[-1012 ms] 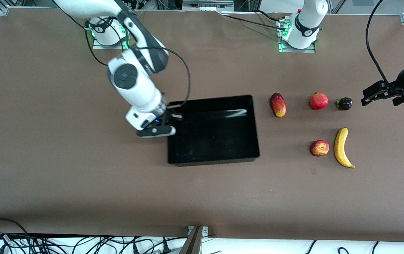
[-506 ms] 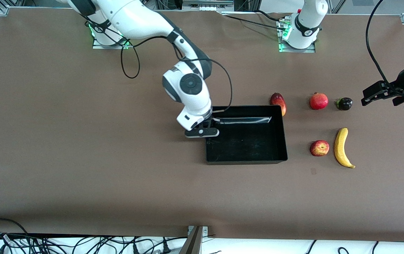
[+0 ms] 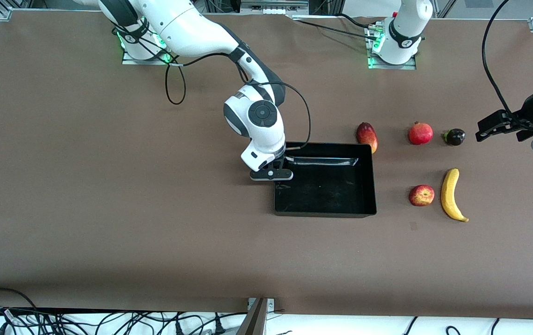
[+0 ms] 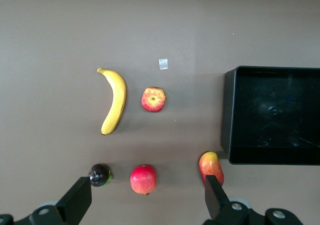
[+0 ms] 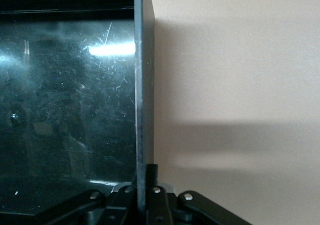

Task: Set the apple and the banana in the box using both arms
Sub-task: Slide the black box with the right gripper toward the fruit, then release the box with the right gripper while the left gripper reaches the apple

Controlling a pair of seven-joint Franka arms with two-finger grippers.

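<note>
Gripping the glossy black box's (image 3: 326, 211) wall, right hand (image 3: 276, 176) clamps.

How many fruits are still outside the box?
5, none visibly in the box: the apple beside the banana; farther from the camera, a mango against the box, a pomegranate and a dark fruit.

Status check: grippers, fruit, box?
Right gripper shut on box wall. Left gripper open over the pomegranate. Apple, banana on table.

apple (image 3: 421, 195) just beside banana (image 3: 451, 194) | both toward left arm's end from box (image 3: 325, 215)
</note>
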